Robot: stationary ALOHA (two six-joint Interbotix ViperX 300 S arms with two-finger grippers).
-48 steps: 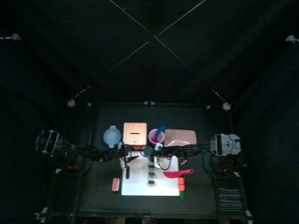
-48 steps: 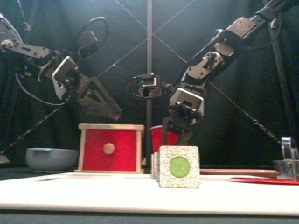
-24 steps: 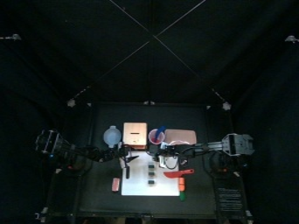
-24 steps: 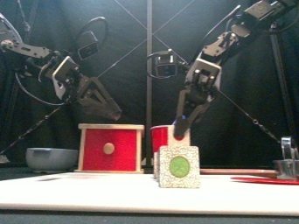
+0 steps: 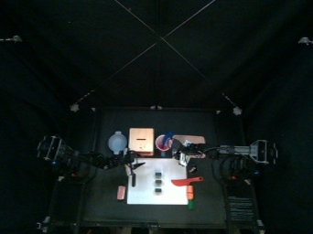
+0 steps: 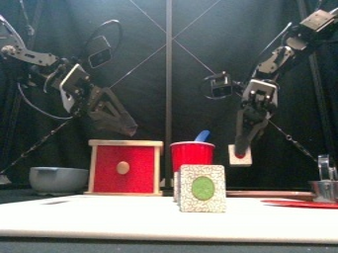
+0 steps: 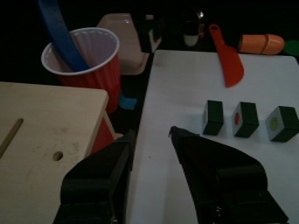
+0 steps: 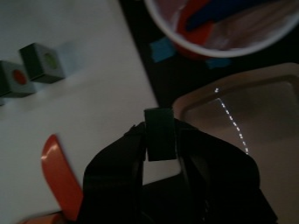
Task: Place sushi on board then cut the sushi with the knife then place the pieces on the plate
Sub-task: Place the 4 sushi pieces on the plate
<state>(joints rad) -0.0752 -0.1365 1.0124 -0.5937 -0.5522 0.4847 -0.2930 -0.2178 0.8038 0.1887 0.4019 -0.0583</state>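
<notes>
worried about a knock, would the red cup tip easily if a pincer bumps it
Probably tips readily: the red cup is tall, its base narrower than its rim. The blue knife leaning out likely adds top weight. It looks like plastic, so probably light.

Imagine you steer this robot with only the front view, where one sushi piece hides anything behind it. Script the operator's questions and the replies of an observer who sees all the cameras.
Operator: How many pieces are on the board?
Observer: Three, standing in a row; the left wrist view shows them side by side.
Operator: Is the right pincer carrying anything?
Observer: Yes, it is shut on a fourth piece, raised near the tray.
Operator: And the left pincer?
Observer: Open and empty, hovering by the box.
</notes>
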